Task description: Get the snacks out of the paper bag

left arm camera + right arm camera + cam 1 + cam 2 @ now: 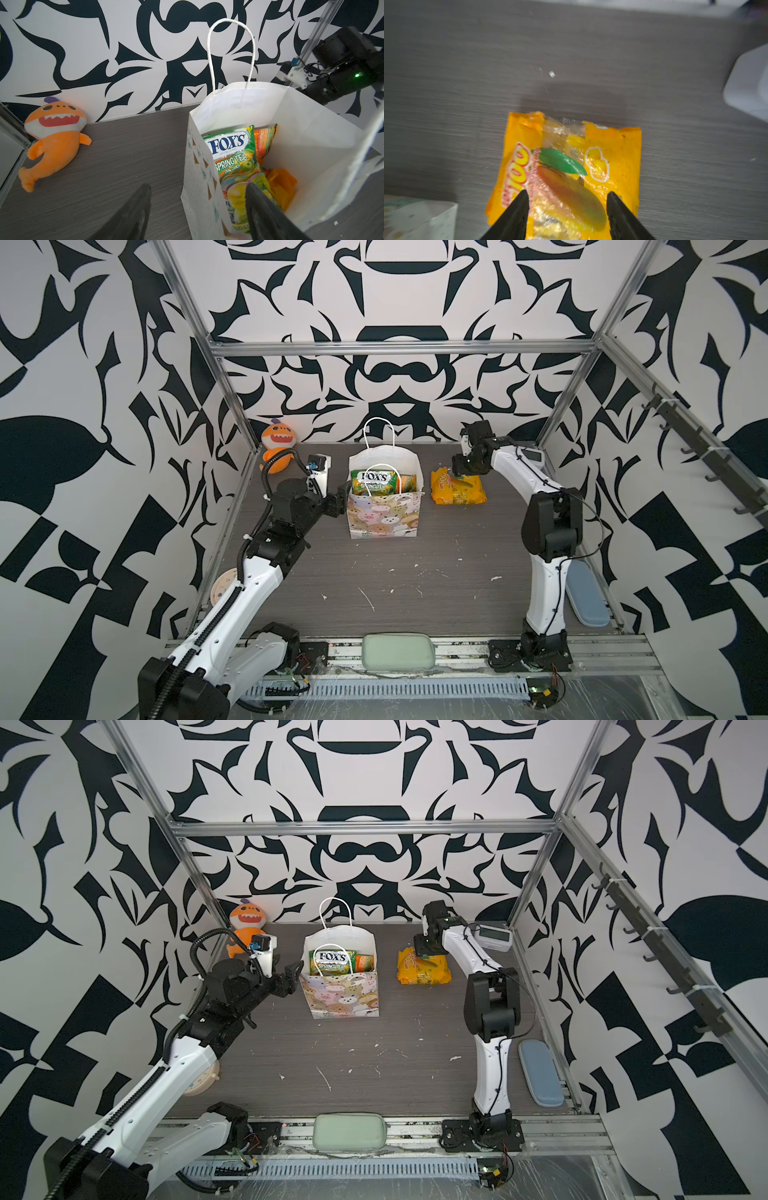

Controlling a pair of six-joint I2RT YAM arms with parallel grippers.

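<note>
Our right claw (568,192) hangs, jaws apart, over the yellow mango packet (612,149). That packet lies flat on the worktop (467,83), right of the paper bag (382,518) in both top views. Our left claw (197,187) stands open just left of the bag, both fingers outside it; inside the bag are the green FOX'S packet (232,158) and an orange packet (264,141).

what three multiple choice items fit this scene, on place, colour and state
1. Where is the yellow mango packet? A in the paper bag; B on the table beside the bag; C against the plush shark.
2. Main colour of the FOX'S packet? A green; B blue; C purple.
3. How is the right pincer? A shut on the packet; B open over the packet; C shut on the bag.
B: it lies flat on the table. A: green wrapper shows. B: its jaws stand apart above it.
</note>
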